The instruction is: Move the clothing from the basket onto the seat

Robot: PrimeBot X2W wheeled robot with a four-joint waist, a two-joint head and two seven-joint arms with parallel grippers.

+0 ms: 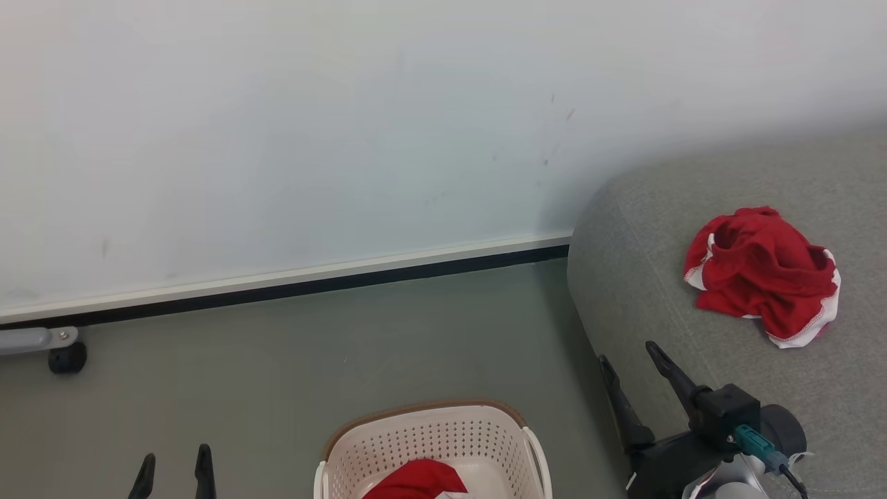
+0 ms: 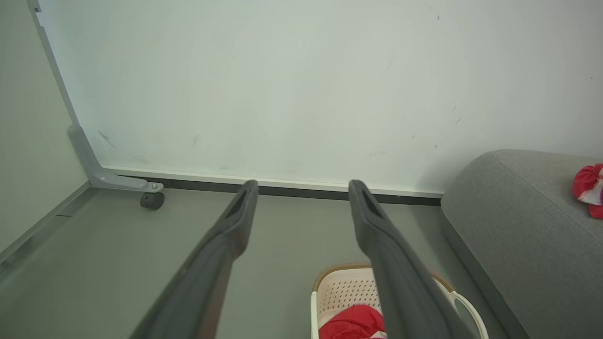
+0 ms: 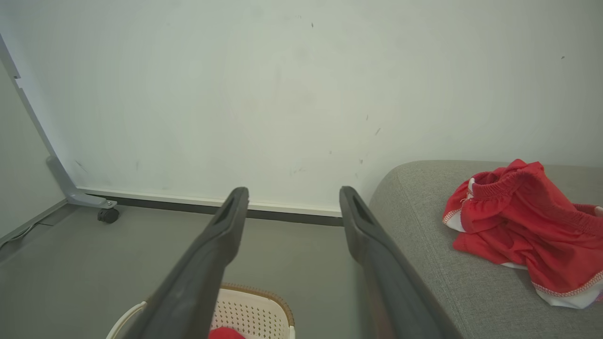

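Head view puts a pale wall (image 1: pixel 346 138), faintly scuffed, across the whole upper half. It ends in a white-and-black skirting strip (image 1: pixel 312 283) that slopes up toward the right. Below it lies the grey-green floor (image 1: pixel 277 374), smooth and bare from the skirting down to the basket, the widest open stretch for moving.

The seat (image 1: pixel 637 277), in grey woven fabric, fills the right side. Its rounded corner meets the skirting, and its side face drops straight to the floor just right of the basket. The basket (image 1: pixel 443 436), cream perforated plastic with a brown rim, stands on the floor at the bottom edge between the two grippers. It is close beside the seat's side, though I cannot tell if they touch.

A crumpled red garment (image 1: pixel 762 274) with white trim lies on top of the seat, well in from its edge. A red piece (image 1: pixel 416 482) rests inside the basket, partly cut off at the bottom.

The right gripper (image 1: pixel 627 352) hangs over the seat's near edge, jaws spread wide with nothing between them. The left gripper (image 1: pixel 176 454) is at the lower left above bare floor, likewise wide apart and empty. At far left a grey frame leg (image 1: pixel 34 339) on a black caster (image 1: pixel 67 358) stands by the skirting.
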